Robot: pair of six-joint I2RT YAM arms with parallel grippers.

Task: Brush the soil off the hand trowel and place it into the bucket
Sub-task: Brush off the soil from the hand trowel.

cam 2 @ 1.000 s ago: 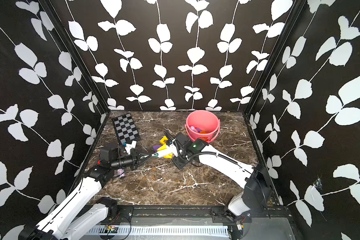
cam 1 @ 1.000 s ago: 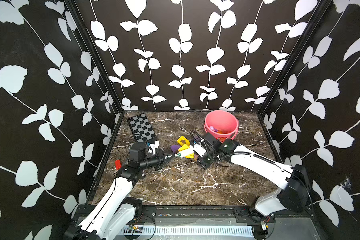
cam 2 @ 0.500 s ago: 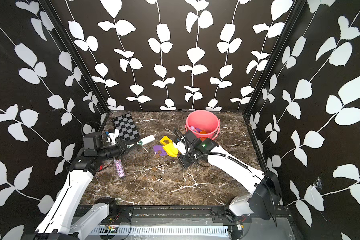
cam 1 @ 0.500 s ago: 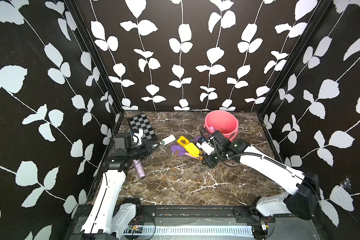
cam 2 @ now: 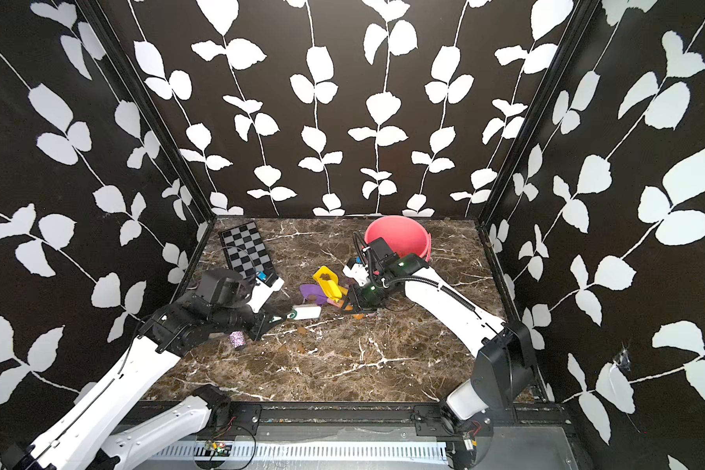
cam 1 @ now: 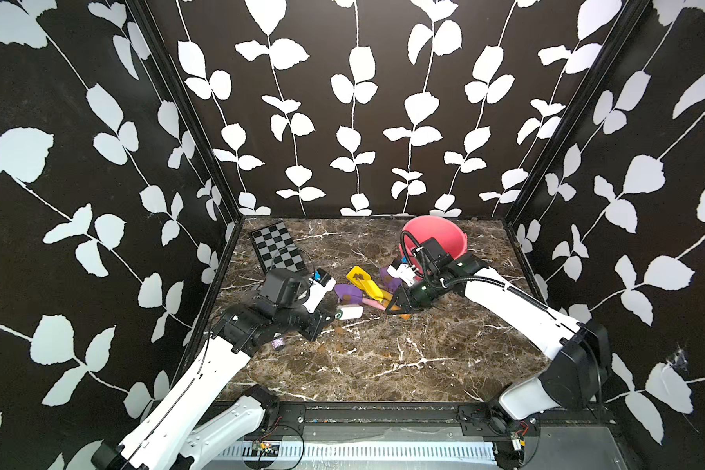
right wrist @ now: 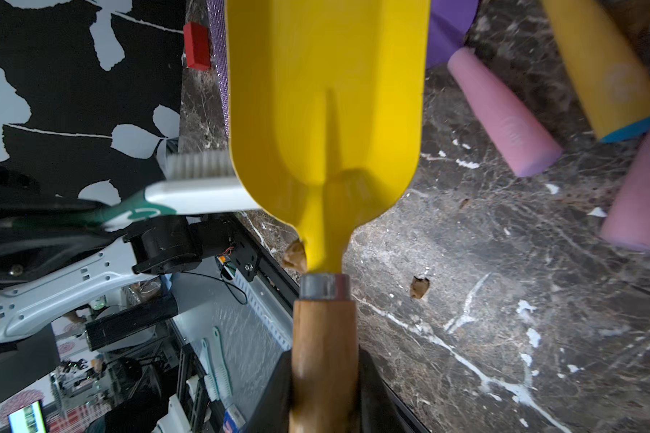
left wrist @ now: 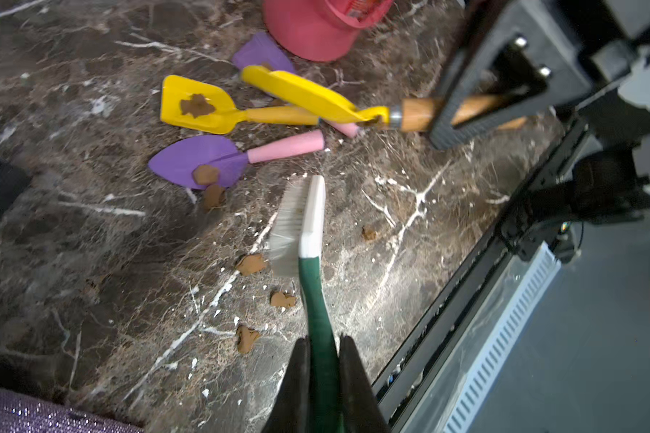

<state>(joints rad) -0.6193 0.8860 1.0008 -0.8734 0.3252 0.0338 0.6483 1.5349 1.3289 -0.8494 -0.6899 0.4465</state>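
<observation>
Enclosure: black walls (cam 1: 342, 101) with a white leaf-vine print on three sides. The counter (cam 1: 383, 366) is dark brown marble with white veins, a poor background for spotting brown crumbs.

State. The right claw (right wrist: 323, 360) is clamped on the wooden handle of the hand trowel (right wrist: 327, 93). The yellow blade reaches out over the tool pile, just in front of the bucket (cam 1: 444, 236). The left claw (left wrist: 321, 345) is clamped on the green handle of the brush (left wrist: 308, 225). In the right wrist view the white brush head sits beside the blade edge; contact cannot be resolved.

Risks, judged:
- The blade face looks clean, but a clump of soil (right wrist: 295, 255) clings at the neck by the metal collar. Flat strokes along the blade would likely miss it, and it would go into the bucket with the tool.
- Round handle, narrow grip: a sideways brush push could twist the trowel in the claw.
- The blade hangs over a second yellow trowel (left wrist: 196, 105) and a purple trowel (left wrist: 199, 161), both carrying soil. A low sweep could knock them or pick up fresh dirt.
- The right arm lies close to the bucket; a wide swing for the drop could bump it.

Surface: more soil lies loose mid-counter. A checkerboard (cam 1: 277, 248) sits at the far left corner, and a glittery purple cylinder (cam 2: 237, 339) lies beneath the left arm.
</observation>
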